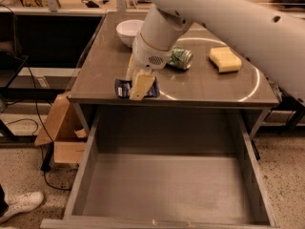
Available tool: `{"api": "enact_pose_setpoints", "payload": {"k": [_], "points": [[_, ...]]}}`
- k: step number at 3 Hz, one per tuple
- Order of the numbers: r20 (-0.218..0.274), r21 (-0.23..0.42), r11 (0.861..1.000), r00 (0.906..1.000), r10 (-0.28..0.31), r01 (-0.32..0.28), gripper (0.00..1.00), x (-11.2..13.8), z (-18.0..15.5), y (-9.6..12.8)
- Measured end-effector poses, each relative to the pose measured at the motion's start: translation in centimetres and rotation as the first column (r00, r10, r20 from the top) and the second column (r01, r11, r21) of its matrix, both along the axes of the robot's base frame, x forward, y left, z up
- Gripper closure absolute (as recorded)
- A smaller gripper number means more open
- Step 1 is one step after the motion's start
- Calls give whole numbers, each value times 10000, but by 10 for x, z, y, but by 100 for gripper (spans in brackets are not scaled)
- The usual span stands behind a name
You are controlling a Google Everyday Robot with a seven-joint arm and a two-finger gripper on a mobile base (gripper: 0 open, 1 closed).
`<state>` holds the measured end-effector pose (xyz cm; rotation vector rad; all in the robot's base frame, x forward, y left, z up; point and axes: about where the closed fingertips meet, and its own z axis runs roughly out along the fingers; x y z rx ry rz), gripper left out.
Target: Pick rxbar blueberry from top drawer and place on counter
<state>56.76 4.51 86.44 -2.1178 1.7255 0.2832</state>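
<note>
With the gripper [136, 90] clamping the rxbar blueberry [123, 87] at the counter's [205, 87] front edge, a crushed green can [178, 58] is lying just behind and to the right of its fingers [142, 84]. A yellow sponge [225, 59] is sitting farther right and a white bowl [129, 31] is standing behind. A cardboard box [64, 132] is leaning below to the left.
</note>
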Motion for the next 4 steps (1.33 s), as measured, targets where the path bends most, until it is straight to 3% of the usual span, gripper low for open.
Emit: {"api": "enact_pose_setpoints", "payload": {"k": [2,4], "points": [[-16,-97,9999,9999,-106,106,100,46,2,10],[-404,-224,9997,9992,66,-75,100,73,-31,29]]}}
